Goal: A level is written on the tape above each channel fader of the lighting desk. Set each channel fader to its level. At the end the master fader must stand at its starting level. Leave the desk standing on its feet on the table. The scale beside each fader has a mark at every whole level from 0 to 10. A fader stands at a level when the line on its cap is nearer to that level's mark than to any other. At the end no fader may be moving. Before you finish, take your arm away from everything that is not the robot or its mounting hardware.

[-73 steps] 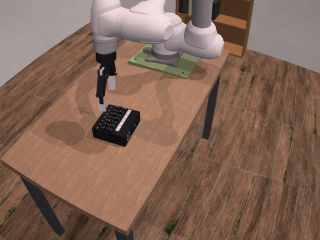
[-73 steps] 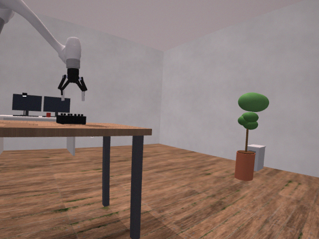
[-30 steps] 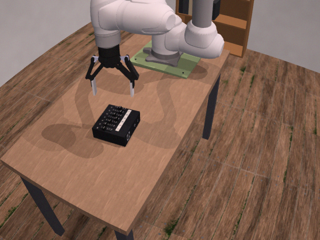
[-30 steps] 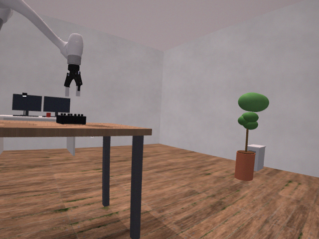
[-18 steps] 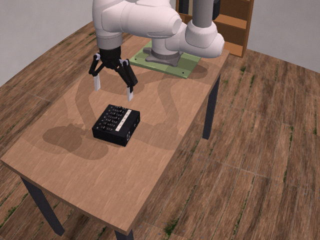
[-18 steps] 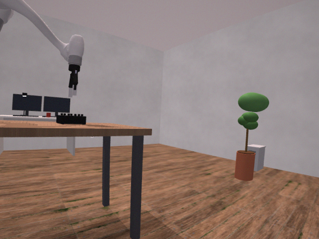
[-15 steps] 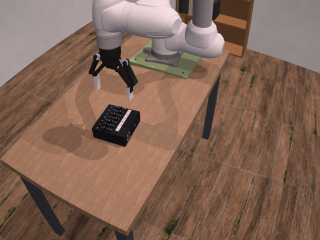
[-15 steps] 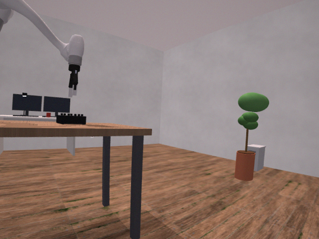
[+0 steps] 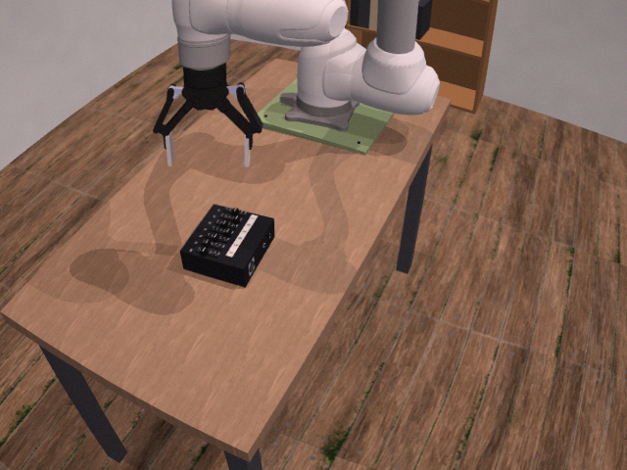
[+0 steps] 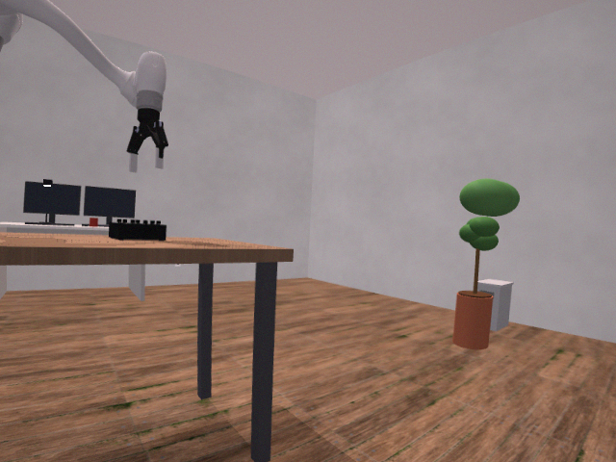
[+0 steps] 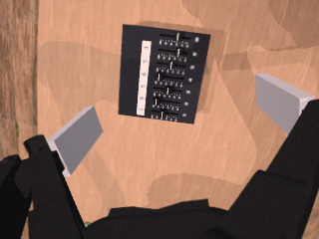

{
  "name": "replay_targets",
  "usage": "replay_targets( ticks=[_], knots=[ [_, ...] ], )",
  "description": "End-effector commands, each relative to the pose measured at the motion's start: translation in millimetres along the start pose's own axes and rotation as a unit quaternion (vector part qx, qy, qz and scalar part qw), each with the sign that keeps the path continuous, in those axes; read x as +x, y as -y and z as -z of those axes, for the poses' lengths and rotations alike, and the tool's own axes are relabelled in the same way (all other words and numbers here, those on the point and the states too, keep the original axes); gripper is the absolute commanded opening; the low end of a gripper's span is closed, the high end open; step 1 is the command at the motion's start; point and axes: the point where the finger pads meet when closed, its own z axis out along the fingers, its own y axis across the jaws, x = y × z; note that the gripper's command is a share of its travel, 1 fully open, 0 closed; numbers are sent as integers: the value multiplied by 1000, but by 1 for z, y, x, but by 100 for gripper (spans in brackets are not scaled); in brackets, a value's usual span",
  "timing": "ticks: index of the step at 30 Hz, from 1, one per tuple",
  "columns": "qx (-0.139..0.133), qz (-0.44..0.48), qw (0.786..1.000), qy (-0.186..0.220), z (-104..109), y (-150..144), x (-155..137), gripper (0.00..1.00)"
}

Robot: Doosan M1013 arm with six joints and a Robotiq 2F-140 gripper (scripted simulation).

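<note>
The black lighting desk point(image 9: 227, 245) point(image 10: 137, 231) point(image 11: 163, 75) stands on its feet on the wooden table point(image 9: 152, 328) point(image 10: 149, 250). A white tape strip point(image 9: 242, 235) point(image 11: 144, 78) with written levels runs along one side of it. Several faders point(image 9: 218, 230) point(image 11: 169, 77) lie in a row beside the tape; their caps stand at different places. The numbers are too small to read. My gripper point(image 9: 207, 152) point(image 10: 145, 164) point(image 11: 172, 105) is open and empty. It hangs high above the table, over the desk's side toward the arm's base.
The arm's base sits on a green plate point(image 9: 369, 131) at the table's far end. A wooden shelf point(image 9: 456, 55) stands behind the table. Two monitors point(image 10: 79, 201) stand on a farther desk, and a potted plant point(image 10: 477, 269) stands by the wall.
</note>
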Motion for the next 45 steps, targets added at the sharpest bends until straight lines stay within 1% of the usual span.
replay_targets(
  ticks=[1,2,3,6,9,12,14,17,19,20,22,23,45],
  knots=[
    [7,110,994,-7,33,-13,2,100],
    [7,110,994,-7,33,-13,2,100],
    [6,192,981,-11,44,-17,2,100],
    [-3,262,965,-13,80,-30,0,100],
    [-11,345,939,-15,113,-40,-3,100],
    [-18,424,905,-15,141,-48,-7,100],
    [-22,475,879,-16,155,-51,-9,100],
    [-26,549,835,-16,168,-55,-12,100],
    [-26,549,835,-16,168,-55,-12,100],
    [-25,616,787,-18,170,-55,-12,100],
    [-24,650,759,-21,173,-56,-13,100],
    [-23,660,750,-22,173,-56,-13,100],
    [-23,660,750,-22,173,-56,-13,100]
  ],
)
